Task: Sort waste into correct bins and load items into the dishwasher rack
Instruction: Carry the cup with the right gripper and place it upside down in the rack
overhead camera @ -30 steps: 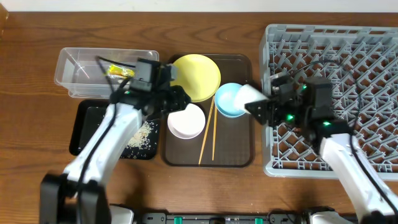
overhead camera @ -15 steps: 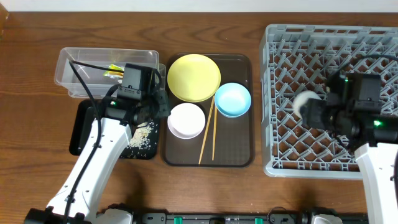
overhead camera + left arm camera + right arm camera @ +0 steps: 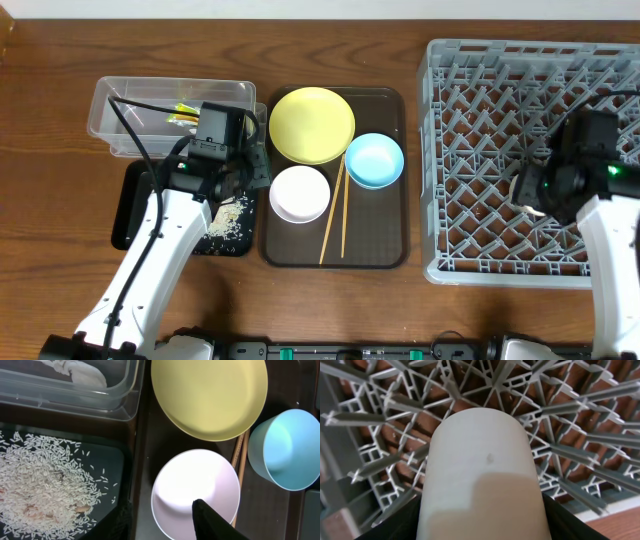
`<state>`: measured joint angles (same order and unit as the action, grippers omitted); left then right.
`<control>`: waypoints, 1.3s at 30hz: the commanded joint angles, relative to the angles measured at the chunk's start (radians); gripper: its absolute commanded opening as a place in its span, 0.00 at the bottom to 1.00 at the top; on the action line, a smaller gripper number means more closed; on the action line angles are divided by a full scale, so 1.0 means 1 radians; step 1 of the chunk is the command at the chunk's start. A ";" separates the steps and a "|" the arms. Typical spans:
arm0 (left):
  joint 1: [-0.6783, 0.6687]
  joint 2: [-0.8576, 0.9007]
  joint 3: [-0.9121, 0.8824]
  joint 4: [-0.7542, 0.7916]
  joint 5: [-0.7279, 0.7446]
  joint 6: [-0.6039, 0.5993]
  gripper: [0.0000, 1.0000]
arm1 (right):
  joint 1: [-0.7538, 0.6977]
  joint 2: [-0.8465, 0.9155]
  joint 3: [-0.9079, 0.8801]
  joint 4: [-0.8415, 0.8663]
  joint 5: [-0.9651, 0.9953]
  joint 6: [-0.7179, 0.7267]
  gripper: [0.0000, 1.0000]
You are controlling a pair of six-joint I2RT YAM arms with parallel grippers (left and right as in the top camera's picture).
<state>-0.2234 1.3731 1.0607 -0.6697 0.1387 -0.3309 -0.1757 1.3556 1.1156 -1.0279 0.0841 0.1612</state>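
My right gripper (image 3: 530,190) is shut on the small white cup (image 3: 480,470) and holds it over the grey dishwasher rack (image 3: 500,80), close above its pegs (image 3: 395,415). My left gripper (image 3: 250,168) is open and empty, with its fingers (image 3: 170,525) in the air just left of the white bowl. The yellow plate (image 3: 312,123), blue bowl (image 3: 374,160), white bowl (image 3: 300,193) and chopsticks (image 3: 333,210) lie on the brown serving tray. The rice (image 3: 230,215) lies in the black tray (image 3: 135,200). The wrapper (image 3: 185,113) lies in the clear tub (image 3: 120,105).
The brown serving tray (image 3: 385,250) sits between the bins and the rack. The clear tub's rim (image 3: 75,397) lies just behind the black tray. A crumpled white thing (image 3: 85,371) lies in the tub. The rack's wall (image 3: 430,180) borders the tray's right side.
My right gripper has carried the cup from beside the blue bowl to the right, over the rack. My left arm drew back from the plate toward the black tray, then stayed still.
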 commanded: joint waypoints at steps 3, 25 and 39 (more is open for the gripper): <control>0.005 -0.010 0.017 -0.003 -0.020 0.020 0.42 | -0.007 0.060 0.025 0.042 0.009 0.019 0.01; 0.005 -0.010 0.017 -0.005 -0.020 0.020 0.42 | -0.007 0.180 0.022 0.108 -0.107 0.018 0.92; 0.005 -0.010 0.017 -0.011 -0.020 0.020 0.43 | -0.006 0.068 0.085 0.109 -0.225 -0.004 0.68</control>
<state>-0.2234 1.3731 1.0607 -0.6769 0.1307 -0.3309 -0.1757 1.4715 1.1797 -0.8948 -0.0795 0.1677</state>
